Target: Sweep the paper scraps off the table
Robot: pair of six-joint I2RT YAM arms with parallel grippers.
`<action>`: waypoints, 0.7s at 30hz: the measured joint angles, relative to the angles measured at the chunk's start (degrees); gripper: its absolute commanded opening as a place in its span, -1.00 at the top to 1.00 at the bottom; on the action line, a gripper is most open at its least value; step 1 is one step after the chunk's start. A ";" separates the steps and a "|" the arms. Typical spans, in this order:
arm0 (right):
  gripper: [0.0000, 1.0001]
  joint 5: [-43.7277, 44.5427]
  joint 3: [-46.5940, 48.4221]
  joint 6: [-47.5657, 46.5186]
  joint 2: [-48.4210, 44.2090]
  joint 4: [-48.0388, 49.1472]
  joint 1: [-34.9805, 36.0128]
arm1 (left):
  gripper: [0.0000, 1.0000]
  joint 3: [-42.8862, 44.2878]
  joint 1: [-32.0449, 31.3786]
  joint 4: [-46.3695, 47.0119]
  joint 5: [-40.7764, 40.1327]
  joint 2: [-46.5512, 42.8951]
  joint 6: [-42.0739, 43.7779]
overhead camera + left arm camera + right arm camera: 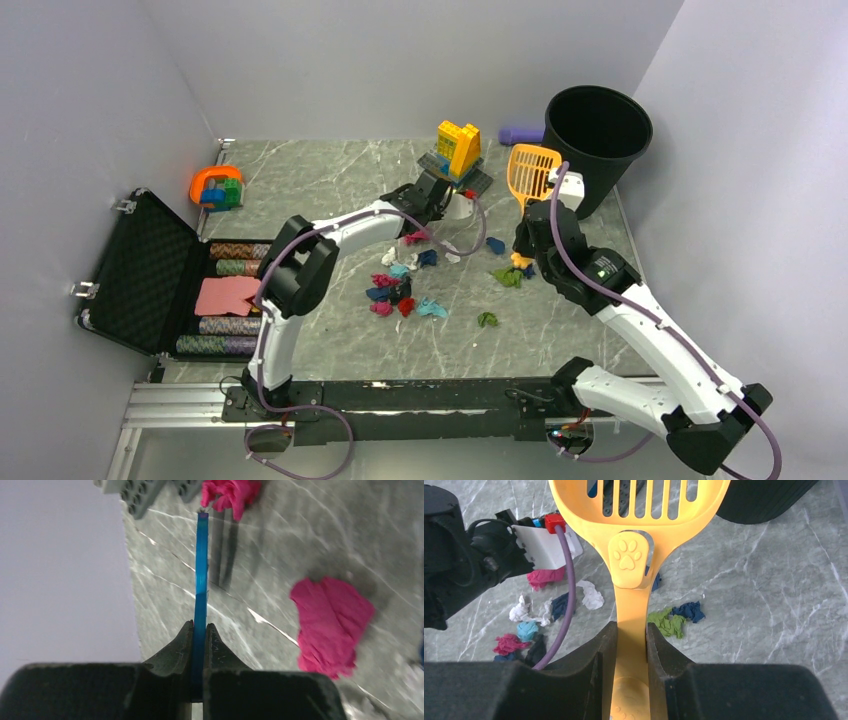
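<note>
Pale walls close in a grey marbled bench (330, 180). From above, we see the paper scraps (400, 290) lying loose on it between the two arms. Most sit on the near side of the left end effector (432, 195), and a few lie just left of the right end effector (533, 235). The right one holds a yellow scoop (533, 172) pointing away toward a black bin (598, 130) just beyond it. A black case (140, 270) lies open well to the left of the left end effector.

At the left wrist, we find the jaws pressed tight on a thin blue strip (201, 570) that runs straight out ahead. A magenta scrap (330, 625) lies on the bench to its right.

At the right wrist, the jaws clamp the scoop's handle. A green scrap (666, 622) and a dark blue one lie just right of the handle. White, teal and magenta ones lie to its left, beneath the other arm.
</note>
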 measured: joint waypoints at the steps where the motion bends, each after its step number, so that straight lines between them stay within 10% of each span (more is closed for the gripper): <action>1: 1.00 -0.07 0.00 -0.11 -0.24 0.00 -0.24 | 1.00 0.37 0.00 1.25 -0.52 0.66 0.50; 13: 1.00 -2.05 0.00 -1.36 0.02 0.04 -1.81 | 1.00 2.36 -1.33 10.19 -2.82 3.06 5.33; 21: 1.00 -2.86 0.00 -1.40 -0.15 -0.02 -2.21 | 1.00 5.49 -2.91 -7.72 7.08 2.99 2.27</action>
